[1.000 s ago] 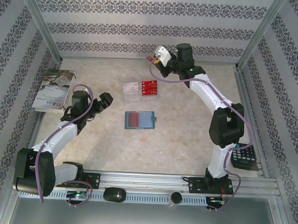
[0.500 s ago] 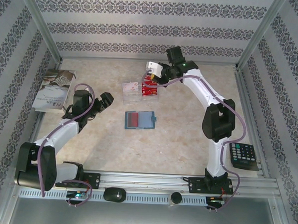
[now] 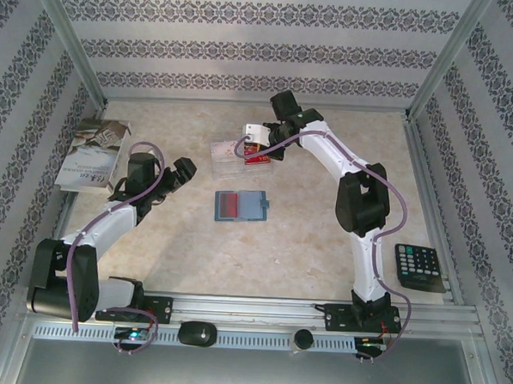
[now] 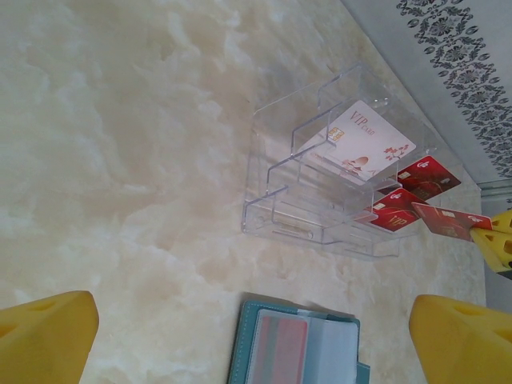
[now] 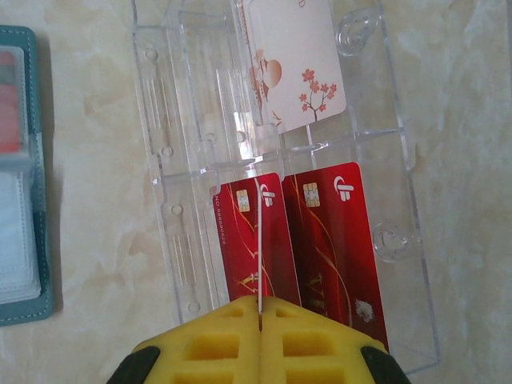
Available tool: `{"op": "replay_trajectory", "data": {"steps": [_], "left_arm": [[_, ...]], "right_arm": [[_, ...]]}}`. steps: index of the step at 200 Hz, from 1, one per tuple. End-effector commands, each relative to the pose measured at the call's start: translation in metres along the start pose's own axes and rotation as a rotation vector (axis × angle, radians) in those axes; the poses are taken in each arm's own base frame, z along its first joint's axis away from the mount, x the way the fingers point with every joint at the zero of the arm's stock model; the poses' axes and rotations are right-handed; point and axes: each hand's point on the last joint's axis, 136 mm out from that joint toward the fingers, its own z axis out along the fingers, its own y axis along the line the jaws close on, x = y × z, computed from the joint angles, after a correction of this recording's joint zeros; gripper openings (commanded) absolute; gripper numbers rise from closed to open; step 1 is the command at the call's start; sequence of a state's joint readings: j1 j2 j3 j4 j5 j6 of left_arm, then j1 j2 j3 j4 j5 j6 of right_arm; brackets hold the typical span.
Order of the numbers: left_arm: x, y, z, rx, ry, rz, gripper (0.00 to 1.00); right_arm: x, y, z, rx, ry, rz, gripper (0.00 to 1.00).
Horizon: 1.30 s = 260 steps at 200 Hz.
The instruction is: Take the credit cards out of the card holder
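Observation:
The teal card holder lies open mid-table, a red card showing in its left sleeve. Behind it stands a clear plastic tray that holds two red credit cards and a pale blossom-print card. My right gripper hovers over the tray's red-card end, shut on one red card, which is edge-on in the right wrist view. My left gripper stands open to the left of the holder, nothing between its fingers.
A white booklet lies against the left wall. A black calculator sits near the right rail. Patterned walls close in the back and both sides.
My right arm has swung from the back wall down to above the clear tray, the card still gripped. The left arm has barely moved.

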<state>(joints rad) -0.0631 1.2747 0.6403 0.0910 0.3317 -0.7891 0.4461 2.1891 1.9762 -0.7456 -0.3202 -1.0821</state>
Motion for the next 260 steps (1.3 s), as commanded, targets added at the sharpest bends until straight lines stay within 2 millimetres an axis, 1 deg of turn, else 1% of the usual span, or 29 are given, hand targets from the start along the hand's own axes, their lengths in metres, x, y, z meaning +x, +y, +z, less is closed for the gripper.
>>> {"op": "replay_trajectory", "data": {"steps": [1, 35, 81, 134, 216, 234, 247, 260], "left_arm": [[-0.016, -0.009, -0.001, 0.024, -0.040, 0.026, 1.00], [-0.015, -0.007, 0.000, 0.019, -0.036, 0.023, 1.00], [-0.013, -0.005, 0.001, 0.016, -0.033, 0.022, 1.00], [-0.013, -0.005, 0.001, 0.020, -0.030, 0.019, 1.00], [-0.012, -0.005, 0.002, 0.024, -0.028, 0.018, 1.00], [-0.012, -0.005, 0.002, 0.023, -0.026, 0.017, 1.00], [-0.012, -0.005, 0.002, 0.024, -0.028, 0.018, 1.00], [-0.011, -0.006, 0.002, 0.029, -0.026, 0.020, 1.00]], "right_arm": [[0.001, 0.004, 0.006, -0.009, 0.028, -0.036, 0.00], [0.004, 0.003, 0.016, 0.004, 0.060, -0.064, 0.00], [0.001, 0.009, 0.020, -0.009, 0.058, -0.068, 0.00], [0.007, 0.011, 0.033, -0.008, 0.087, -0.076, 0.00], [0.010, 0.017, 0.042, -0.020, 0.098, -0.071, 0.00], [0.010, 0.014, 0.044, -0.001, 0.101, -0.072, 0.00], [0.009, 0.008, 0.044, 0.035, 0.100, -0.070, 0.10], [0.006, 0.002, 0.043, 0.068, 0.095, -0.073, 0.17]]}}
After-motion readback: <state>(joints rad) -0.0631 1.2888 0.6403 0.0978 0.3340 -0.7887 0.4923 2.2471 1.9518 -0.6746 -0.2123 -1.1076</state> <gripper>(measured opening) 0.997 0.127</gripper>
